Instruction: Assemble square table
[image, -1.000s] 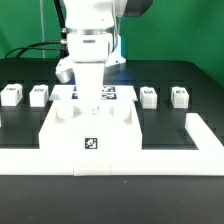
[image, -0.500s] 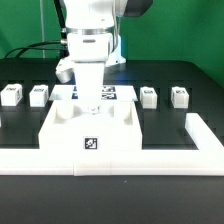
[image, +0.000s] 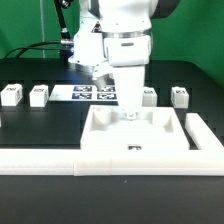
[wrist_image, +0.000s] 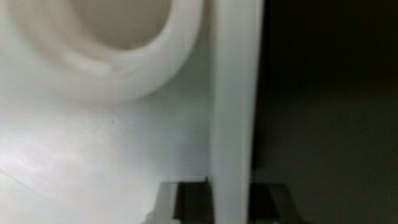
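The pincer (image: 130, 114) grips narrowly the thin back wall of the slab (image: 108, 146), which sits just beside the rail (image: 205, 137).

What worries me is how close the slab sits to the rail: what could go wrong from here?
1. The hand is shut on only the thin back wall of the table top; that narrow grip might slip or let it twist.
2. The table top's side on the exterior view's right lies close to the rail; more travel that way could jam it.
3. A leg stands close by the hand and might get knocked.
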